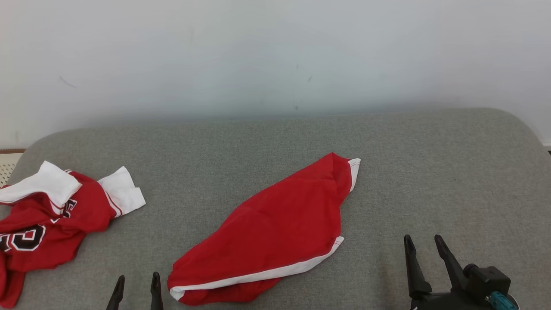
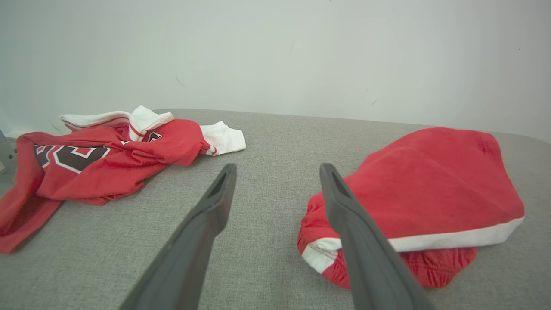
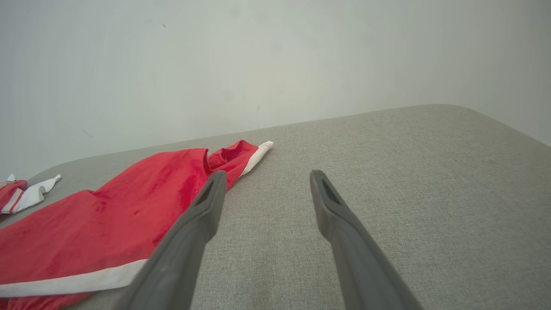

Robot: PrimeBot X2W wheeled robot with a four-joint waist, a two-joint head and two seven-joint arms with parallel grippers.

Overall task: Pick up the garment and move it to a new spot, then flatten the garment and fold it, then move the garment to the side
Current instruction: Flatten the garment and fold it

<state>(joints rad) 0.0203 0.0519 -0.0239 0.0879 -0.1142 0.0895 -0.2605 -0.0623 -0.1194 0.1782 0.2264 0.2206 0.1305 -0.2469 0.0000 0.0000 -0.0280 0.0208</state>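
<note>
Grey padded surface point(image 1: 430, 172), two garments on it

We've got red shorts point(image 1: 275, 228) with white trim lying rumpled near the middle, and a red-and-white jersey point(image 1: 51, 215) bunched up at the left edge, well apart.

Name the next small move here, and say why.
Probably lower the left gripper onto the near white-trimmed corner of the red shorts and close. The shorts lie rumpled and unheld on the grey cushion, that corner sits just beside the open gripper, and the right gripper is open and empty.
</note>
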